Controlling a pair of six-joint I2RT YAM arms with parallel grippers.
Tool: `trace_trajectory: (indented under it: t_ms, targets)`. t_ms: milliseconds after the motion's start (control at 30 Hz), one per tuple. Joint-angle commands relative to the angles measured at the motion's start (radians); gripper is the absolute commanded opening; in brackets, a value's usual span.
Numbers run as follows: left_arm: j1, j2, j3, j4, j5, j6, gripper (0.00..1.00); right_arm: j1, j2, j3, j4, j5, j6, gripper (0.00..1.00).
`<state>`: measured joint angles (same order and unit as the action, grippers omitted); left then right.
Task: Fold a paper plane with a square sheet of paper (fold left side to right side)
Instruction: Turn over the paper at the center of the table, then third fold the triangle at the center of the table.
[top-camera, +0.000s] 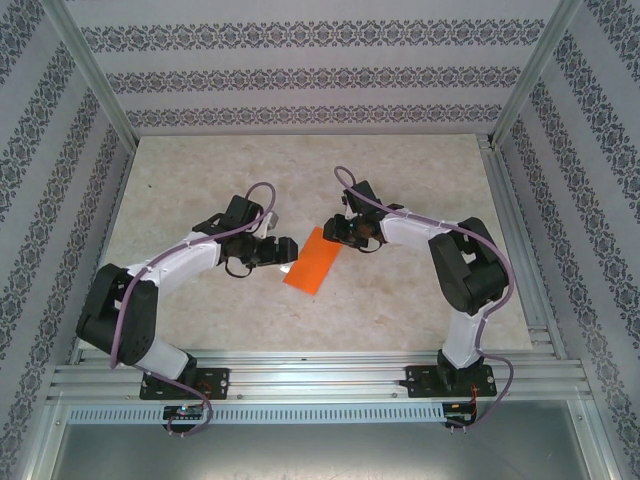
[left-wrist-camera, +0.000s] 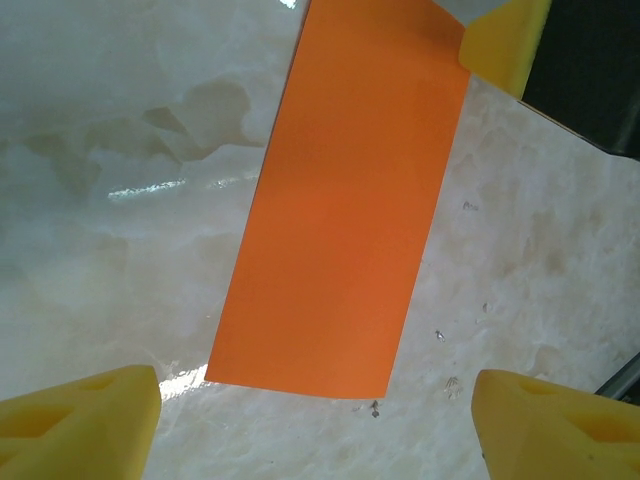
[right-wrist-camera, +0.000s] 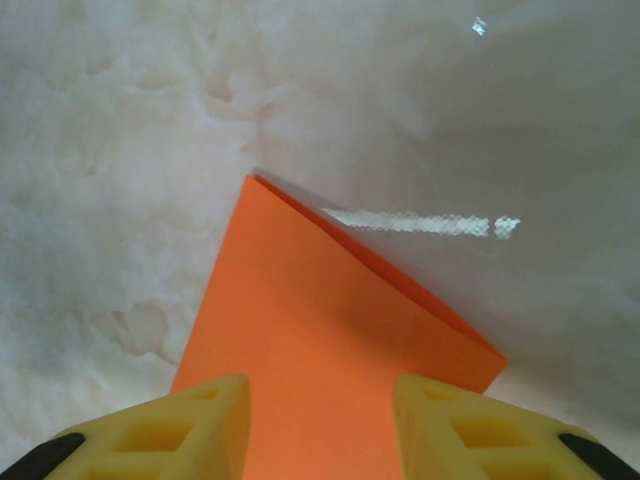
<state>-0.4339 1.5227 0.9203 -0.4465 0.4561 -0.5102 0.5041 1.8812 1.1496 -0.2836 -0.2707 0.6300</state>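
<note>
Two hands: both low over the middle of the counter (top-camera: 200, 170), facing each other with the orange paper between them.
Paper: the square sheet of paper (top-camera: 312, 262) lies flat on the counter as a narrow oblong, so the left-to-right fold looks to be made.
Long axis: in the top view it slants from the far right, by the right hand, to the near left.
Left hand (top-camera: 282, 250): just beside the sheet's left side. Seen from its own wrist, the left hand (left-wrist-camera: 318, 410) is spread wide and gripping nothing. The sheet (left-wrist-camera: 340, 200) starts just ahead of the gap and runs straight away from it.
Right hand (top-camera: 335, 232): over the sheet's far end. Seen from its wrist, the right hand (right-wrist-camera: 320, 400) has its jaws parted and not pinching. The paper (right-wrist-camera: 320, 340) passes between the two yellow fingers.
Contact: one right finger (left-wrist-camera: 505, 40) sits at the far corner of the sheet, touching or nearly so; I cannot tell which.
Layers: along the short far edge in the right wrist view a darker strip shows beneath the top layer, so the halves seem not fully pressed together.
Nearer arm: the right, already on the paper. The left meets a short end with the length running away from it.
Judgement: the coming move likely depends on one hand pinning its end while the other works along that length.
</note>
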Motion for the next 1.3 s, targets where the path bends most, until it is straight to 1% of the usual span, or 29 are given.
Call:
trace_trajectory:
  t_ms: [0,433,533,633,833,1067,1267]
  targets:
    - [0.01,0.034,-0.017,0.084,0.038,-0.021,0.83,0.002,0.02,0.012,-0.014,0.03,-0.016,0.42]
    - [0.01,0.153,-0.017,0.149,0.099,-0.049,0.86,-0.013,0.068,-0.008,-0.005,0.021,-0.036,0.42]
    - [0.01,0.172,-0.017,0.16,0.11,-0.059,0.85,-0.017,0.065,-0.02,0.004,0.021,-0.036,0.42]
    - [0.007,0.196,-0.015,0.182,0.137,-0.072,0.81,-0.02,0.066,-0.031,0.014,0.013,-0.037,0.42]
    - [0.0,0.229,-0.016,0.201,0.159,-0.088,0.76,-0.021,0.065,-0.036,0.027,-0.006,-0.035,0.42]
    - [-0.018,0.245,-0.025,0.239,0.195,-0.113,0.65,-0.021,0.067,-0.033,0.026,-0.016,-0.035,0.42]
    - [-0.017,0.229,-0.028,0.241,0.195,-0.12,0.51,-0.021,0.066,-0.033,0.031,-0.02,-0.038,0.42]
